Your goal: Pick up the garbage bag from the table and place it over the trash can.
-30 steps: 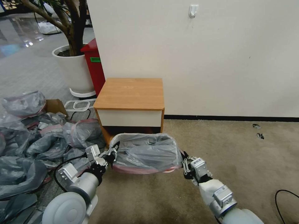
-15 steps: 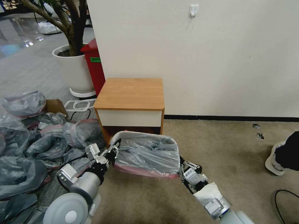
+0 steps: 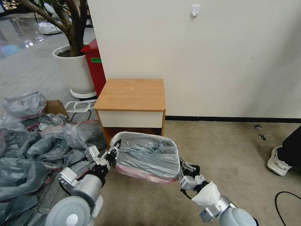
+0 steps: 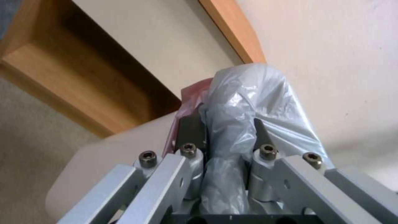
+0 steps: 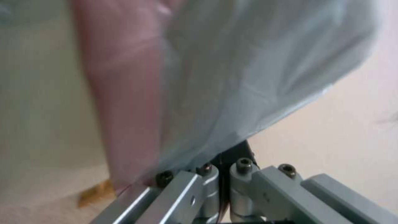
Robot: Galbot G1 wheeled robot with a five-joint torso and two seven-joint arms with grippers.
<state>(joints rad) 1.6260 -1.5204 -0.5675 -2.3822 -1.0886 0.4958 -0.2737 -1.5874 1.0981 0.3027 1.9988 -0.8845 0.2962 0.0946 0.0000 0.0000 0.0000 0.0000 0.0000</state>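
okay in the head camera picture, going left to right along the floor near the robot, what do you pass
Heaped grey bags → left pincer, shut on the garbage bag's edge → the bag stretched over the trash can → right pincer, shut on the bag's other edge → a person's shoe.

A thin translucent grey garbage bag with a pink rim band [image 3: 147,157] is stretched over the small beige plastic trash can [image 3: 116,137]. The left gripper [image 3: 113,153] pinches its left edge. The right gripper [image 3: 185,168], at the bag's right corner, seems clamped too.
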